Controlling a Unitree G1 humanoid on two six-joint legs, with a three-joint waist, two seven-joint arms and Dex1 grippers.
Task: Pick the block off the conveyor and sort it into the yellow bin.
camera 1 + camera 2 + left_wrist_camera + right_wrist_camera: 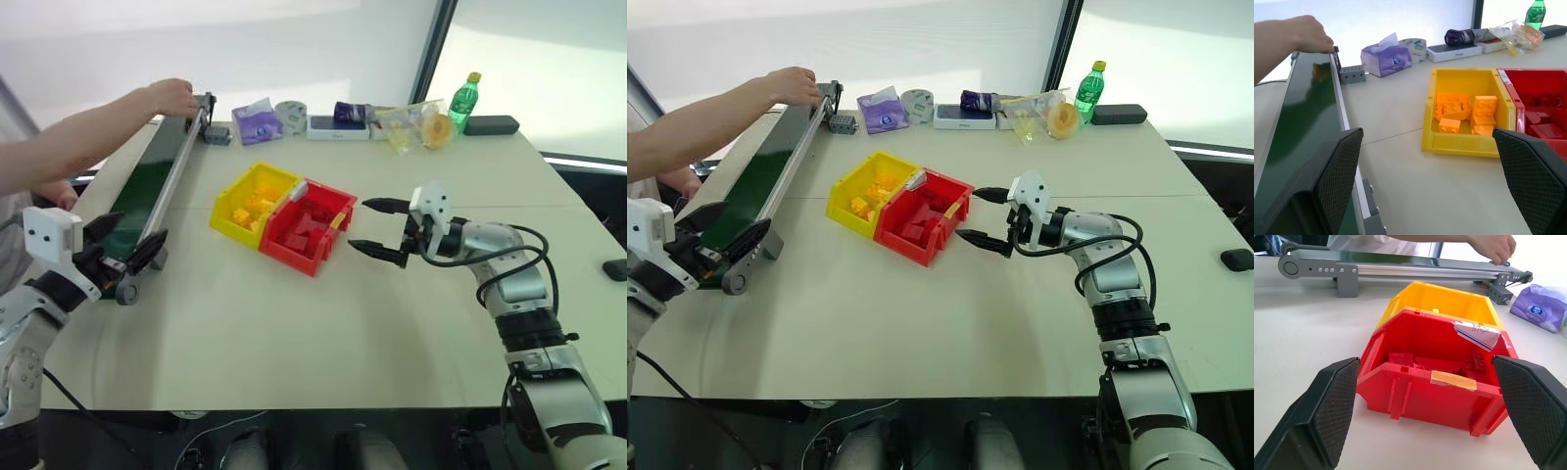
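Left gripper (122, 245) spread empty at near end of conveyor (147, 191); no block on belt yet; likely light, rigid, best pinched across flat sides.

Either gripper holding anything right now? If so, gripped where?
Nothing held. Left gripper is open at the conveyor's near end; right gripper is open beside the red bin.

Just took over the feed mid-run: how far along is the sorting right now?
Done: several orange bricks already lie in the yellow bin.

In hand: nothing. The left gripper is open at the near end of the conveyor; the right gripper is open beside the red bin. A person's hand is at the belt's far end.

Left: no block is visible on the belt, so the pick and drop remain.
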